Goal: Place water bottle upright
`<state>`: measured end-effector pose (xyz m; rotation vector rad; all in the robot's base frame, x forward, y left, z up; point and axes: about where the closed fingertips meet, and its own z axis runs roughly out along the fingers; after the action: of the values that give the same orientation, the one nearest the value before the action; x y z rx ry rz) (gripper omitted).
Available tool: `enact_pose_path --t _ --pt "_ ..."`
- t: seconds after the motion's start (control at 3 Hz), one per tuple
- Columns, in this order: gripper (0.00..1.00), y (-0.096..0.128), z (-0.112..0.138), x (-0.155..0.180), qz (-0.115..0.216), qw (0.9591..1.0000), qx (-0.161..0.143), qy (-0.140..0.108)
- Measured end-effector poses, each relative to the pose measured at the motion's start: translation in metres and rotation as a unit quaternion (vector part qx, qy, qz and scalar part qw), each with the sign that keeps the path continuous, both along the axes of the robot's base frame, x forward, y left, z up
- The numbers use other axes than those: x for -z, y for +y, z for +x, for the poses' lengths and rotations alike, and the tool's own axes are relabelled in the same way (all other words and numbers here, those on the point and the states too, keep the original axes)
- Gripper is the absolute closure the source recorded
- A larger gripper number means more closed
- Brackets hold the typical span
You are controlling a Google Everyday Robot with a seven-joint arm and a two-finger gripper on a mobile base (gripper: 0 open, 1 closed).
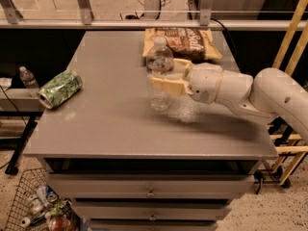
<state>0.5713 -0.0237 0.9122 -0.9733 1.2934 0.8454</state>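
Note:
The water bottle (159,99), clear ribbed plastic with a white cap, stands upright near the middle of the grey table (106,124), its base on the tabletop. My gripper (162,74) reaches in from the right at the bottle's mid-height. Its tan fingers (167,86) sit on both sides of the bottle and are closed on it. The white arm (240,93) runs off to the right edge.
A green leaf-patterned can (60,88) lies on its side at the table's left edge. A brown snack bag (185,40) lies at the back behind the bottle. A small clear bottle (28,79) stands off the table at left. A wire basket (33,203) sits on the floor at lower left.

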Motion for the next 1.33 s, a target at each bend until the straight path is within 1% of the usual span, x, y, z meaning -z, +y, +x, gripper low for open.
enact_pose_path --t 0.33,0.67,1.0,1.33 --pt "0.83 0.0025 -0.0006 -0.0006 0.000 1.0000 -0.002 0.000" --pt "0.59 0.0051 -0.0012 -0.0012 0.000 1.0000 -0.004 -0.001" --pt "0.38 0.0074 -0.0017 -0.0018 0.000 1.0000 -0.006 -0.001" --pt "0.13 0.0100 -0.0024 -0.0025 0.000 1.0000 -0.009 -0.002"
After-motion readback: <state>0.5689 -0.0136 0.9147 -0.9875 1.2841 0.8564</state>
